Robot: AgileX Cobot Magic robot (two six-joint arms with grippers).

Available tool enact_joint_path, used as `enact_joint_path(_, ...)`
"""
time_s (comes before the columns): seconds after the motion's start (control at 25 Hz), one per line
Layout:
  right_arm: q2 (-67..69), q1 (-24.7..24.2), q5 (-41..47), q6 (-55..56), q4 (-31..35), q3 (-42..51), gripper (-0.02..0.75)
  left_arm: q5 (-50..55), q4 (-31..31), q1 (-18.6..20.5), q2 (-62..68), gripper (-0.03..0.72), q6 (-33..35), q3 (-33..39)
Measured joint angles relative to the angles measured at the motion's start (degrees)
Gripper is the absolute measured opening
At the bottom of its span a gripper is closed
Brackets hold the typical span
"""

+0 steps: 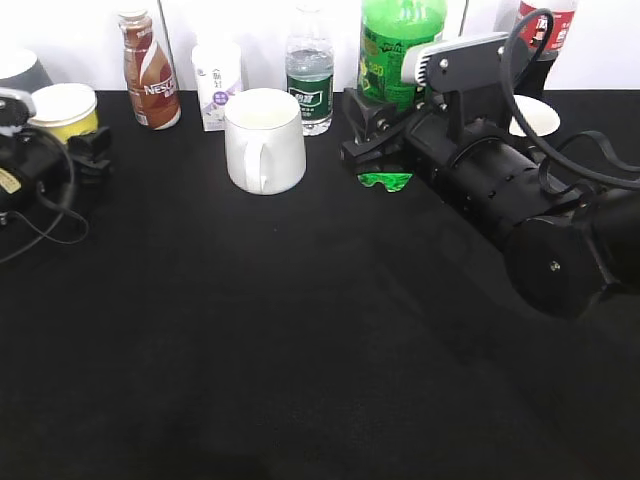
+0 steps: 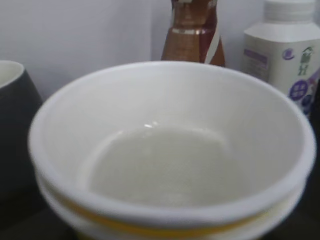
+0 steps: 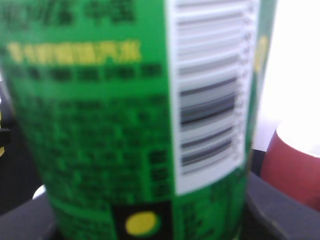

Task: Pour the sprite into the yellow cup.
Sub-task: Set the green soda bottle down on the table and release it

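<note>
Exterior view: black table (image 1: pixel 300 350), white wall (image 1: pixel 260 20), right gripper (image 1: pixel 385 125) around sprite (image 1: pixel 400 45), grip unclear.

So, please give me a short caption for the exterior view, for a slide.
Right pincer reaches the green sprite bottle to the right of the white mug; yellow cup stands far left.
</note>
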Motion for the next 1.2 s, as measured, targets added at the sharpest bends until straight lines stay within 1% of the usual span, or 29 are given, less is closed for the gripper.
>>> enact_joint_path(0.16, 0.0, 0.0, 0.0, 0.0, 0.0, 0.0, 0.44, -0.8, 1.5, 0.8, 1.1, 0.461, 0.0, -0.2)
enact_joint_path(0.28, -0.1, 0.0, -0.1, 0.0, 0.2, 0.0, 0.44, -0.8, 2.0, 0.8, 1.1, 0.525, 0.0, -0.2)
enact_joint_path(0.4, -0.1, 0.0, -0.8, 0.0, 0.8, 0.0, 0.44, 0.8, 2.2, 0.8, 1.1, 0.615, 0.0, -0.1)
enact_joint_path(0.56, -0.1, 0.0, -0.8, 0.0, 1.9, 0.0, 0.44, 1.4, 2.2, 0.8, -2.8, 0.629, 0.0, 6.1)
enact_joint_path(0.64, -0.1, 0.0, -0.8, -0.1, 4.4, 0.0, 0.44, 2.0, 1.8, 0.8, -7.1, 0.629, 0.0, 10.9)
enact_joint_path(0.68, -0.1, 0.0, -0.8, -0.1, 6.7, 0.0, 0.44, 3.4, 1.7, 0.8, -10.1, 0.629, 0.0, 13.4)
enact_joint_path(0.76, 0.6, -0.5, -0.9, -0.1, 8.5, -0.1, 0.44, 8.4, 0.9, 0.8, -17.1, 0.626, 0.0, 18.4)
enact_joint_path(0.84, 4.0, -0.6, -0.8, -0.1, 9.7, -1.7, 0.44, 13.0, 0.1, 0.7, -23.9, 0.62, 0.0, 22.9)
enact_joint_path(0.88, 6.6, -0.6, -0.5, -0.1, 10.0, -3.5, 0.44, 18.5, 0.1, 0.3, -28.7, 0.614, 0.0, 24.0)
enact_joint_path(0.96, 11.3, -0.6, 0.3, -0.1, 10.2, -8.8, 0.44, 31.1, 0.1, -1.8, -39.8, 0.6, 0.0, 24.4)
enact_joint_path(1.04, 16.2, -0.7, 1.9, -0.1, 12.0, -15.1, 0.44, 40.7, 0.0, -3.8, -50.1, 0.594, 0.0, 24.4)
enact_joint_path(1.12, 19.9, -1.2, 3.2, -0.1, 13.7, -18.8, 0.44, 45.6, -0.2, -4.1, -57.6, 0.591, 0.0, 24.4)
enact_joint_path(1.2, 21.0, -1.7, 3.4, -0.1, 13.6, -20.7, 0.44, 47.4, -0.3, -4.1, -60.6, 0.586, 0.0, 24.4)
